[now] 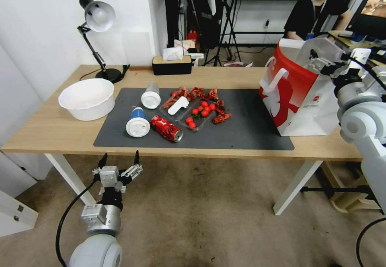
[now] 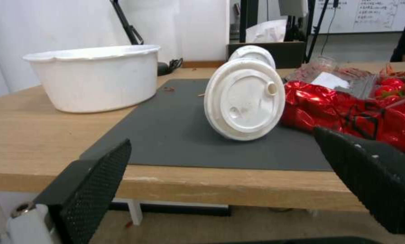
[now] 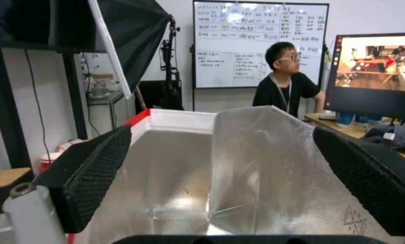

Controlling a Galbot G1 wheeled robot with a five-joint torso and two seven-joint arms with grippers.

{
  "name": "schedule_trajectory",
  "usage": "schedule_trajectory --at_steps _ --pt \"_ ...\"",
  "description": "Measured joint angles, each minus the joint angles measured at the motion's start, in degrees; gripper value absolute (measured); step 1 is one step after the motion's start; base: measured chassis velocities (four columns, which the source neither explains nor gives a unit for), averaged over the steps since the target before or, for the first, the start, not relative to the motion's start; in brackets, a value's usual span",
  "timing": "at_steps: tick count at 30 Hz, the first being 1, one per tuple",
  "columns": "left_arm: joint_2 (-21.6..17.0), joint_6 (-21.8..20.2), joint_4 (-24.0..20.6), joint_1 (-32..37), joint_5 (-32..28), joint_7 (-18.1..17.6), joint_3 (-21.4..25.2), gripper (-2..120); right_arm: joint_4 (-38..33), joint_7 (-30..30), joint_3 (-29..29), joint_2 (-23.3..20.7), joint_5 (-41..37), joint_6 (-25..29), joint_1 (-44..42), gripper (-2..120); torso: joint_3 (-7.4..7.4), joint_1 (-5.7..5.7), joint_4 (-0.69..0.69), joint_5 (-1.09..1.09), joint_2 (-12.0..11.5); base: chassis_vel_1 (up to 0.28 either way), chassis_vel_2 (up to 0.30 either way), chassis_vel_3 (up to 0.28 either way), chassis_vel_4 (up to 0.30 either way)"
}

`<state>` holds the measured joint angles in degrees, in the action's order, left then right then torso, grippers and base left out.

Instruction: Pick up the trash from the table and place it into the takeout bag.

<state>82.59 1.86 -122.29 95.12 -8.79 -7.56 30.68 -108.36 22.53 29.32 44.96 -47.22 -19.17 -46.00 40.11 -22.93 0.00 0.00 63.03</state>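
Note:
On the dark mat (image 1: 249,130) of the table (image 1: 48,130) lies the trash: a blue cup (image 1: 138,123) and a clear cup (image 1: 151,96), both on their sides with white lids, a crushed red soda can (image 1: 166,128) and a small pale bundle (image 1: 178,105). My left gripper (image 1: 120,163) hangs open just in front of the table's front edge, facing the blue cup's lid (image 2: 245,98) and the can (image 2: 347,112). The takeout bag (image 1: 297,98) stands at the mat's right end. My right gripper (image 1: 319,60) is open and empty over the bag's foil-lined inside (image 3: 175,162).
A large white bowl (image 1: 87,98) stands left of the mat. A clear tray of cherry tomatoes (image 1: 200,113) and red crayfish shells (image 1: 221,116) lie mid-mat. A desk lamp (image 1: 98,17) and a dark tissue box (image 1: 171,65) stand at the back edge.

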Motion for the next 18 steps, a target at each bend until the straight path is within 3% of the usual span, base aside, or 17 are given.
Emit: schedule_trajectory --at_steps 10,18 --pt "0.03 0.13 -0.15 -0.02 -0.07 0.0 0.11 100 -1.32 -0.31 0.64 -0.27 -0.87 -0.34 -0.8 100 0.0 0.0 0.0 0.0 0.0 0.0 0.0 0.0 0.0" --pt "0.01 0.35 -0.22 0.0 -0.4 0.16 0.0 100 -9.33 -2.28 2.69 -0.73 -2.77 2.27 -4.84 100 0.0 0.01 0.0 -0.01 0.0 0.0 0.0 0.0 0.0"
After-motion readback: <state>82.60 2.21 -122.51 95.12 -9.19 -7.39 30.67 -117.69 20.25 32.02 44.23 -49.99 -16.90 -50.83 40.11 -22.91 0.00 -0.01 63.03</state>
